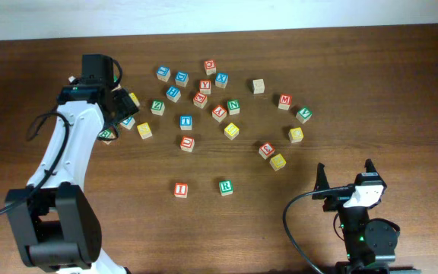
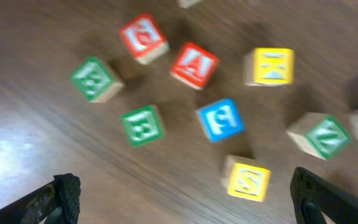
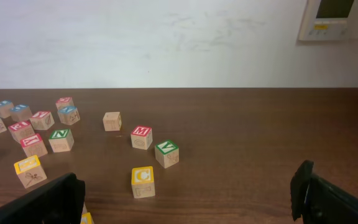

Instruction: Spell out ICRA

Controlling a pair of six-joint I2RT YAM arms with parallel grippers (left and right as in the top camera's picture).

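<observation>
Your left gripper point(image 2: 182, 196) and right gripper point(image 3: 188, 193) are hanging wide open, empty. The I cube point(image 1: 181, 189) and R cube point(image 1: 225, 186) are sitting at six o'clock of the pile point(image 1: 200, 99), the C cube point(image 3: 143, 180) at three. The A cube point(image 2: 194, 65) is sitting crowded, so wide jaws may be shoving neighbours point(image 2: 219, 119). You are working on a dark wooden table point(image 1: 356, 68), white wall point(image 3: 166, 43) behind.
</observation>
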